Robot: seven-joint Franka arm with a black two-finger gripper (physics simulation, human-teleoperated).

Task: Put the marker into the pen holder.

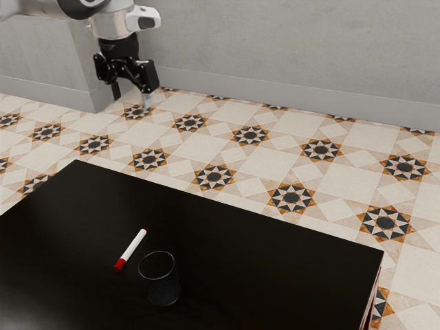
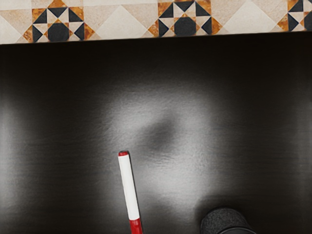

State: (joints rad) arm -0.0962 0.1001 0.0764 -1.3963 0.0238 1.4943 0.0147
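In the lower middle of the exterior view stands a dark, see-through round cup with a thin grey rim, the pen holder. It is upright with its mouth facing up, and its sides narrow toward the base. In the wrist view its outer wall is a speckled dark grey.

The white cylindrical marker with a long red end and a small red tip lies flat outside the holder, near it but apart. In the exterior view it is up and to the left of the holder, slanting, its long red end toward the lower left.

Both are on a glossy black surface that takes up the lower part of the exterior view. Faint grain and a pale, soft-edged sheen show on it in the wrist view. Beyond its edge is a cream tiled floor patterned with black, white and orange stars. A plain grey wall with a paler baseboard runs behind, with a corner at the upper left.

The black two-finger hand hangs at the upper left of the exterior view, fingers spread, well apart from the marker.
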